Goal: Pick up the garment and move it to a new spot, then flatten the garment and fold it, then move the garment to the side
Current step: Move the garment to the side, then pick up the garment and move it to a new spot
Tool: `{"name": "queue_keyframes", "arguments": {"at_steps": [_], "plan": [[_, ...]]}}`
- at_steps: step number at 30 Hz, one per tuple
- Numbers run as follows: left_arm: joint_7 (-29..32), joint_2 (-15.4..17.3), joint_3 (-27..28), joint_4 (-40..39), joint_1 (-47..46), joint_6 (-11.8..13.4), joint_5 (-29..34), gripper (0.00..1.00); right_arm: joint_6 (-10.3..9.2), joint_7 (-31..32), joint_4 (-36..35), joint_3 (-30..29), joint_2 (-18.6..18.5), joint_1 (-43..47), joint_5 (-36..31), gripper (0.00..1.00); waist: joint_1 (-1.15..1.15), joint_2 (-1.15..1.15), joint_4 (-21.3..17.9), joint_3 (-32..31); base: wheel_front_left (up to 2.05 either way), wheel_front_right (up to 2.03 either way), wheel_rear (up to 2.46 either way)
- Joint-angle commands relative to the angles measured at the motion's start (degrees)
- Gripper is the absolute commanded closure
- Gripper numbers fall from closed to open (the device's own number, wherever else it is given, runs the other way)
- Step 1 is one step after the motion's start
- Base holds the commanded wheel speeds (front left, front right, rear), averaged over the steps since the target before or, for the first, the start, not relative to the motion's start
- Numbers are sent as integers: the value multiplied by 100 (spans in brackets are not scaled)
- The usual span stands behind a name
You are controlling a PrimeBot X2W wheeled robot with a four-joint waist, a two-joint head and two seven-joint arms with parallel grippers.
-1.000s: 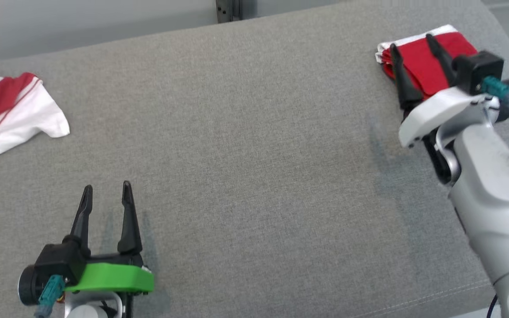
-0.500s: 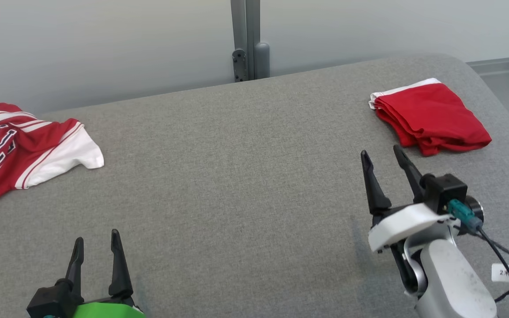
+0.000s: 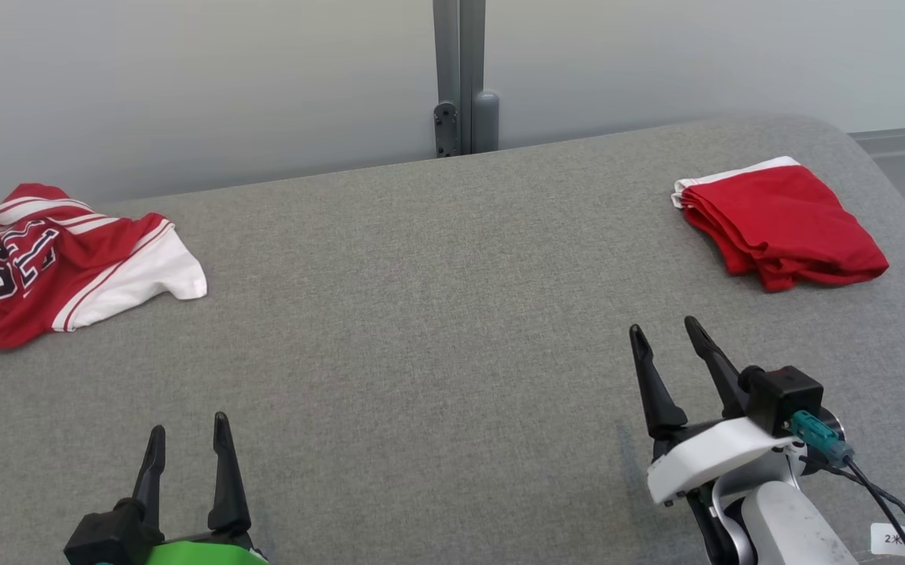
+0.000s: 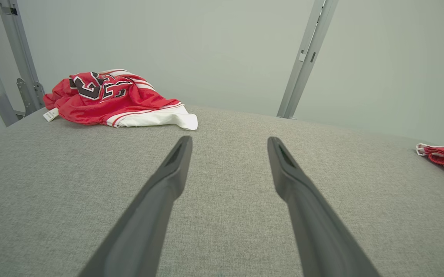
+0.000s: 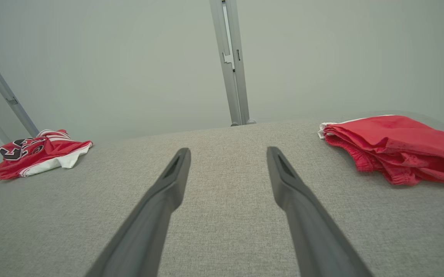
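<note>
Head view shows us left end effector (image 3: 188,424), base cropped, and right end effector (image 3: 665,326) spread wide and empty, folded red garment (image 3: 782,227) far right on the counter (image 3: 436,314); left wrist view clips most of it; right wrist view crops its end.

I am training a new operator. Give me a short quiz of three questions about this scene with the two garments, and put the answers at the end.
1. Multiple choice: in the head view, where does the folded red garment lie on the grey surface?
A. far right
B. far left
C. centre

2. True or false: the left gripper and the right gripper are both open and hold nothing.

3. Short answer: which gripper is nearer to the crumpled jersey?

Key: 1 A. 2 True. 3 The left gripper.
</note>
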Motion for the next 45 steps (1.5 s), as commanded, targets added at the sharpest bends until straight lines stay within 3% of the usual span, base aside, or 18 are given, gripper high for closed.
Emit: {"name": "queue_keyframes", "arguments": {"at_steps": [1, 13, 18, 32, 40, 45], "plan": [[-3, 7, -12, 4, 44, 16, -4, 0, -1, -15, -9, -18, -16, 78, -5, 0, 0, 0, 3, 0, 0, 0, 0], [-3, 9, -21, 6, -41, 43, 83, 0, -1, 3, 22, -28, -13, 105, -71, 0, 0, 0, 176, 16, 0, 0, 0], [-3, 10, -25, -15, -156, 36, 125, 0, -1, 25, -57, -49, -12, 132, -143, 0, 0, 0, 709, 15, 0, 0, 0], [-3, 15, 28, 8, 90, 11, 247, 0, -1, 44, -115, 103, -14, 284, -16, 0, 0, 0, 2718, -166, 0, 0, 0], [-3, 33, 83, -24, 195, -30, 295, 0, -2, 17, -114, 259, -17, 356, 41, 0, 0, 0, 3292, -230, 0, 0, 0], [-3, 34, 164, -86, 276, 1, 255, 0, -2, 11, -84, 423, -17, 220, 49, 0, 0, 0, 3389, -173, 0, 0, 0]]}}
